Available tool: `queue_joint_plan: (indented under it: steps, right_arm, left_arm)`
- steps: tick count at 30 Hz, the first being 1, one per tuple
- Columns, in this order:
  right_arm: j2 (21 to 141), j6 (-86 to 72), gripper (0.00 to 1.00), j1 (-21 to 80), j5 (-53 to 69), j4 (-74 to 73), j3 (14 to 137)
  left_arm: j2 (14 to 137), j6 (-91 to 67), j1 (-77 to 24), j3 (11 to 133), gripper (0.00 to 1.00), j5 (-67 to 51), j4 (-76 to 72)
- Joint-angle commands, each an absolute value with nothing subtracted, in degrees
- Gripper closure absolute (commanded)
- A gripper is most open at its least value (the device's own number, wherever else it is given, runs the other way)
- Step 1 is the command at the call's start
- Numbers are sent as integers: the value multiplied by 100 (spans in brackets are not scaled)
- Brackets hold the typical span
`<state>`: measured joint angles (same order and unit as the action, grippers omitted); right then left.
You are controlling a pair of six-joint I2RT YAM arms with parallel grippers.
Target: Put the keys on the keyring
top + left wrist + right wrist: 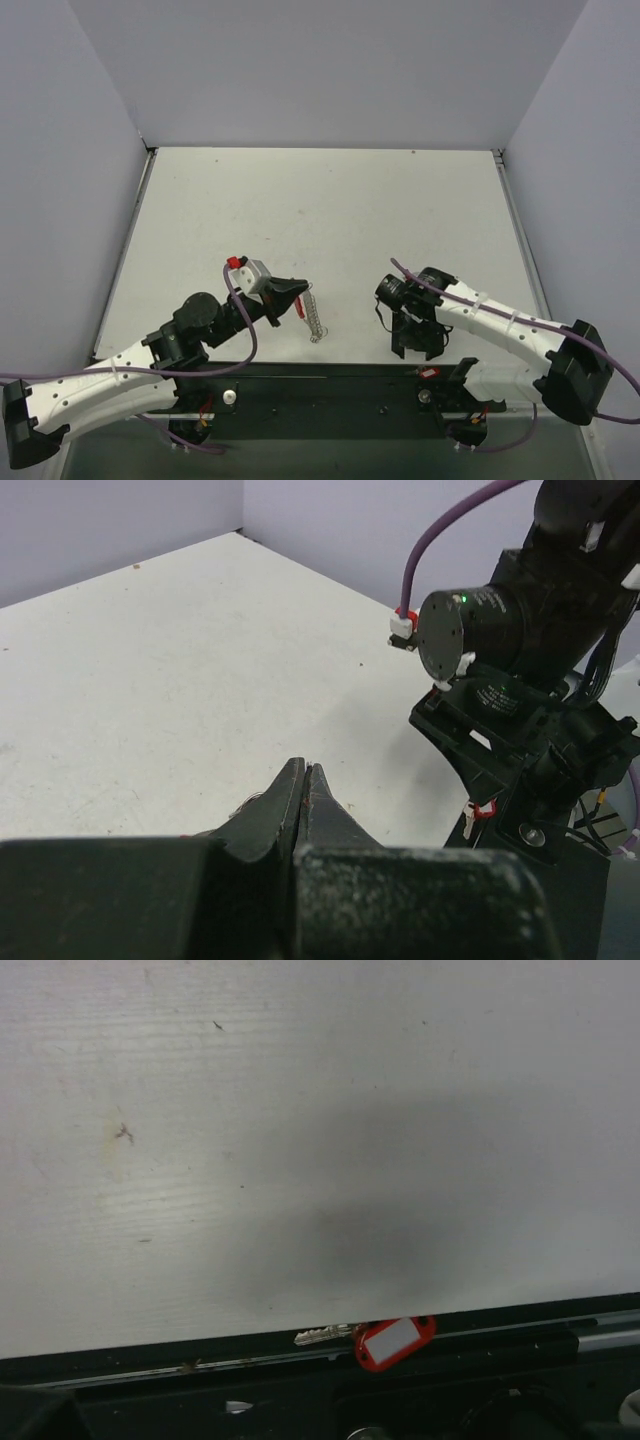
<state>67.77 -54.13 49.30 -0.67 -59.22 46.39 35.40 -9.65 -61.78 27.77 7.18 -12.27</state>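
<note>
While the left gripper (298, 292) is clenched tight, fingertips (290, 790) pressed together on what looks like the one red keyring (298, 302), a metal coil trails from it over the table (320, 200). The right gripper (413, 345) hovers well apart — about half open — and one lone key (322, 1335) with one red tag (395, 1340) lies on the black rail (150, 1400) at the near edge.

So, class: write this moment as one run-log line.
left gripper: shut on keyring; metal coil: at its tip; right gripper: half open; tagged key: near edge
</note>
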Motion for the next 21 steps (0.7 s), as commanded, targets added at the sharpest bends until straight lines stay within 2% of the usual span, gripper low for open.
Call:
queue_joint_plan:
  steps: [1, 15, 19, 21]
  right_arm:
    - [7040, -6098, 49, 5316, -150, -6144, 4281]
    - [8349, -6188, 56, 5502, -360, -5256, 3858]
    - [8543, -6179, 65, 5476, -273, -5054, 3718]
    - [8447, -6275, 65, 5467, -220, -4922, 3500]
  left_arm:
    - [3454, -1028, -6135, 2830, 100, 651, -1292]
    - [2953, -1151, -6135, 2602, 100, 343, -1424]
    - [2874, -1125, -6135, 2593, 100, 334, -1354]
    - [2813, -1108, -6143, 2593, 100, 351, -1318]
